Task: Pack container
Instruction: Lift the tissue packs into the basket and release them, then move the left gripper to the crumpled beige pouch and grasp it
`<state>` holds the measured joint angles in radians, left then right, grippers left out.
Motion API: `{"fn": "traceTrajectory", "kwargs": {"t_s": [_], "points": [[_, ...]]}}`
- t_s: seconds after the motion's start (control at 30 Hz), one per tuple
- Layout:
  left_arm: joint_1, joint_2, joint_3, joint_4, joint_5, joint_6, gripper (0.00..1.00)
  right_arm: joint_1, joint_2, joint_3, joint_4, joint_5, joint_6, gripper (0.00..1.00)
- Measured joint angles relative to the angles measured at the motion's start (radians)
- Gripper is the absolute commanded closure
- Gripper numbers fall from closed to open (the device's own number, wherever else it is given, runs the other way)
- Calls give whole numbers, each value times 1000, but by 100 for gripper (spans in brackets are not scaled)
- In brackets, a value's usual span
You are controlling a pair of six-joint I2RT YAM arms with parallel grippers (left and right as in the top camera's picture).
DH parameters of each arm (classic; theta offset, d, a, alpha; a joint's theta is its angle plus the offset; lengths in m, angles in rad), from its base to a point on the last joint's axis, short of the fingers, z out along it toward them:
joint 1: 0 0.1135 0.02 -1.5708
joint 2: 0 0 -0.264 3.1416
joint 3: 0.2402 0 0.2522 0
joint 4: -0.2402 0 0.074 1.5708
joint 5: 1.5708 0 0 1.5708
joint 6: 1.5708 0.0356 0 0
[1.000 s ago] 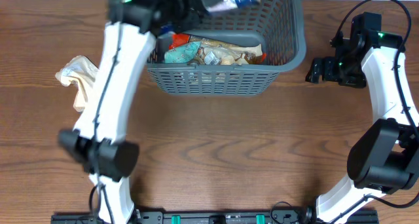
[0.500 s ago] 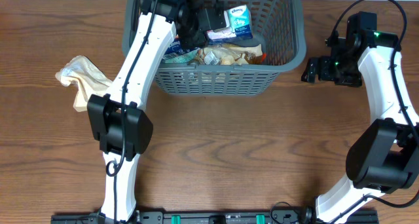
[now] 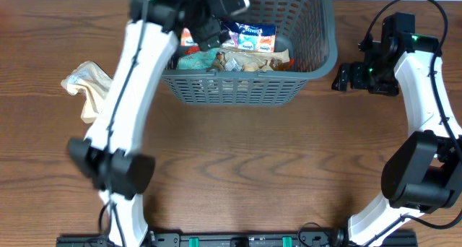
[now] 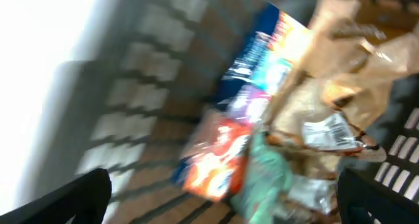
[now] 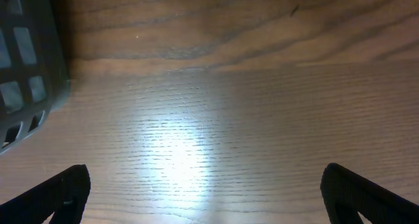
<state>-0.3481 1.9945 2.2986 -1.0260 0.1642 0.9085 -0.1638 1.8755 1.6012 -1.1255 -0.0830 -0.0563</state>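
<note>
– Colours between the left fingers (image 4: 65,198)?
– Blue-and-orange pack (image 4: 258,60), teal wrapper (image 4: 268,175), tan bags (image 4: 360,67), dark grey slotted basket (image 4: 150,67).
– Between the right fingers (image 5: 59,191)?
– Brown wood-grain table (image 5: 229,106), pale sheen midway; black, the fingers themselves.

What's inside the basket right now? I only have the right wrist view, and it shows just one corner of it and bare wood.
Observer: The container holds a pile of snack packs, with a blue and orange pack on top.
Operator: Where's the other arm?
Observer: The left gripper hangs over the pile at the far left of the basket, with its fingers wide apart and nothing between them.
Operator: Anything outside the basket?
Observer: Yes, a crumpled beige item lies on the table to the left of the basket. I can't tell what it is.
</note>
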Motion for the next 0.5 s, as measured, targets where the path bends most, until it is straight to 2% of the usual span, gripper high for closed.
{"fn": "traceTrajectory", "kwargs": {"t_s": [0.13, 0.23, 0.37, 0.5], "points": [[8, -182, 0, 32, -93, -79, 1, 0, 0, 0, 0, 0, 0, 1], [64, -315, 7, 10, -164, -214, 1, 0, 0, 0, -1, 0, 0, 1], [257, -423, 18, -114, -225, -457, 1, 0, 0, 0, -3, 0, -4, 1], [469, -432, 18, -204, -258, -715, 1, 0, 0, 0, -4, 0, -6, 1]]}}
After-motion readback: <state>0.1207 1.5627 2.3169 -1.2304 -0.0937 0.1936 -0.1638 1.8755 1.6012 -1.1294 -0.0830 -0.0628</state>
